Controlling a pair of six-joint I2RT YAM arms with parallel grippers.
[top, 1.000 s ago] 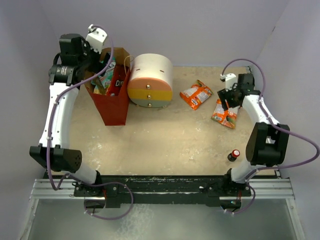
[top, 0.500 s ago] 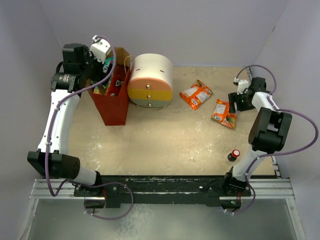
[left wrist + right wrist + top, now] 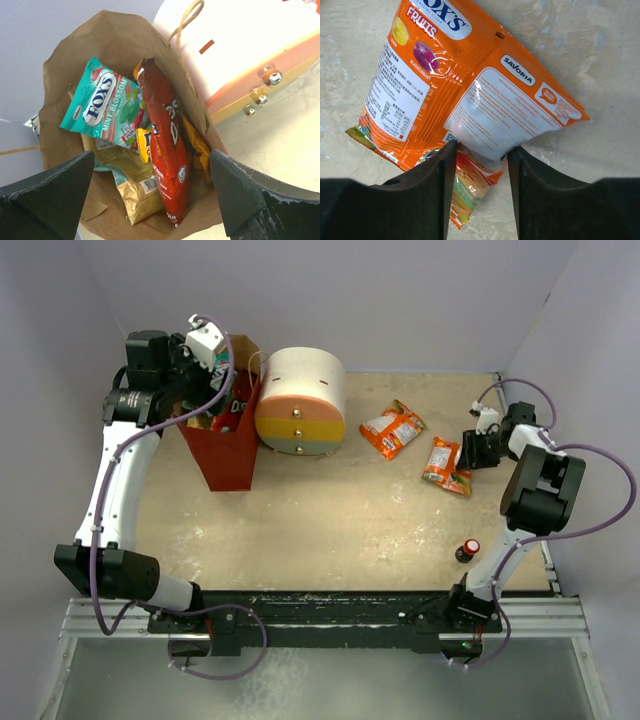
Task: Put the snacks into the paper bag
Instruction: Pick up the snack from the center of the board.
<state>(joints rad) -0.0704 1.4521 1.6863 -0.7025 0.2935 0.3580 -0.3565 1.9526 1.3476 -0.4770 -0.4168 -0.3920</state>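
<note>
The paper bag [image 3: 228, 455] stands at the back left and its open mouth [image 3: 115, 40] fills the left wrist view. Inside it are a teal Fox's packet [image 3: 107, 102], a red Doritos bag [image 3: 167, 155], a gold packet [image 3: 132, 192] and a yellow one [image 3: 197, 145]. My left gripper [image 3: 152, 200] hangs open and empty over the mouth [image 3: 200, 395]. An orange Fox's Fruits packet [image 3: 470, 85] lies on the table at the right [image 3: 445, 462]. My right gripper [image 3: 481, 155] is closing on its near edge [image 3: 468, 452]. Another orange packet [image 3: 392, 428] lies left of it.
A round cream-orange-yellow drawer unit [image 3: 300, 400] stands right against the bag. A small dark bottle with a red cap [image 3: 467, 550] stands near the right arm's base. The walls close in at the back and both sides.
My right gripper swung out to the right of the orange packet, then came back onto its right edge. My left gripper shifted a little right over the bag mouth.
</note>
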